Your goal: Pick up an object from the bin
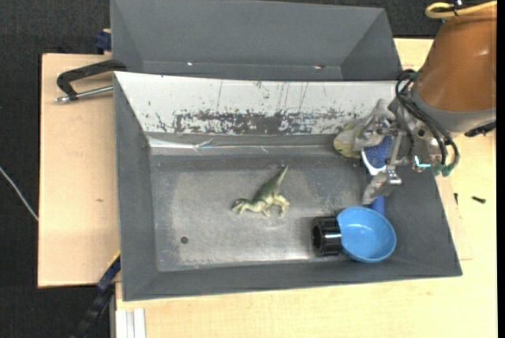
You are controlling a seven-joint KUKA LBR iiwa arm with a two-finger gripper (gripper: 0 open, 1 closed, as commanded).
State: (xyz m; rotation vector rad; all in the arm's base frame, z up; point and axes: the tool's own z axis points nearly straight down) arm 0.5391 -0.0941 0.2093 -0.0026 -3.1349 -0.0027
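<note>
My gripper (pixel 383 161) hangs low in the bin's right back corner, just above the floor. Right at its left side lies a pale beige rounded thing (pixel 346 144) against the back wall; whether the two touch I cannot tell. Just below the gripper a blue bowl-shaped scoop (pixel 367 234) rests open side up near the front right, with a black cylinder (pixel 325 237) at its left rim. A small greenish toy dinosaur (pixel 264 198) lies on its side in the middle of the floor, well to the gripper's left.
The arm with its orange cover and cables comes in over the right rim. The bin's sloped walls close in on the gripper at the back and right. Bare floor stretches left of the dinosaur.
</note>
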